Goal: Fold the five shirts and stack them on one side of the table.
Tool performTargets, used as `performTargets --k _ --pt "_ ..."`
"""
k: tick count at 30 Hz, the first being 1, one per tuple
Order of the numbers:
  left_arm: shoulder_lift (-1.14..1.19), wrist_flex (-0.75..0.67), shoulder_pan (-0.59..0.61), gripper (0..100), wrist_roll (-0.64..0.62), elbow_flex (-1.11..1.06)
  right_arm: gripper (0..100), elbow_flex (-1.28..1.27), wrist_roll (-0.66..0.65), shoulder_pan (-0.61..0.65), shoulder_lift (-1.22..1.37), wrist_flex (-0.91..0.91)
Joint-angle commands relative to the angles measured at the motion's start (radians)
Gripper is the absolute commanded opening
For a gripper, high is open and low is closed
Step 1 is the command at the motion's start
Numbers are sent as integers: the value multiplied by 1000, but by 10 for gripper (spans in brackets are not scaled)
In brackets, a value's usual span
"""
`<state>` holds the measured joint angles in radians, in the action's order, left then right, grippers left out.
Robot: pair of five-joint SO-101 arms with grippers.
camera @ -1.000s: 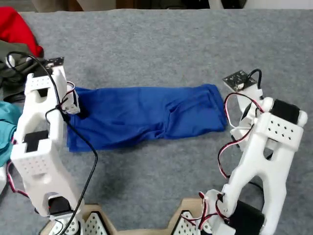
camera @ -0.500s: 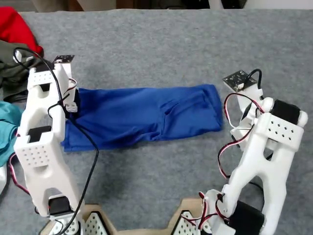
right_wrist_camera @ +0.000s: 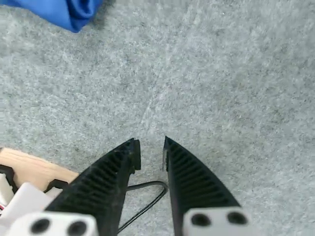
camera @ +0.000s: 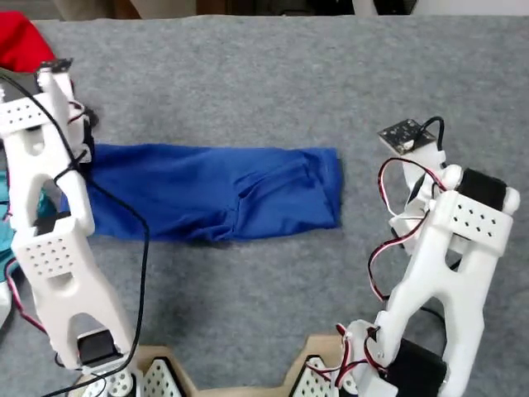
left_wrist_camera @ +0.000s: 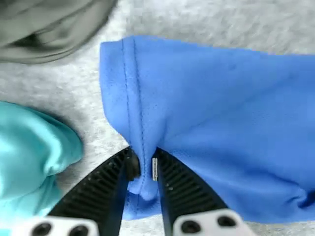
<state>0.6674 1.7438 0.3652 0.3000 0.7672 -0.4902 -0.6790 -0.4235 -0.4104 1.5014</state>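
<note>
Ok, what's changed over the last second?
The left gripper, shut on the blue shirt, has dragged it leftward across the table, toward the pile of clothes and away from the right gripper, which stayed put, holding nothing.

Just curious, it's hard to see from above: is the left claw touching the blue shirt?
Touching. The left wrist view shows the left gripper pinching the blue shirt at its stitched edge.
</note>
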Motion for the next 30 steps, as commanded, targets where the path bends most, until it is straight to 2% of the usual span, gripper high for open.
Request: performTargets --k 1,5,14,18,25,30 --pt "-25 15 -81 19 -61 48 103 -2 17 -44 -38 -11" --pt "-25 15 -203 19 -152 49 103 -4 14 -110 -36 -25" --pt "-27 15 -588 19 -351 110 103 -35 12 -329 -35 -31" --pt "-25 15 -729 19 -425 226 103 -82 -61 -438 -35 -32" --pt "-15 -5 -895 19 -509 371 103 -162 -178 -590 -35 -129" --pt "-13 -87 -950 19 -557 368 103 -173 -215 -621 -35 -132"
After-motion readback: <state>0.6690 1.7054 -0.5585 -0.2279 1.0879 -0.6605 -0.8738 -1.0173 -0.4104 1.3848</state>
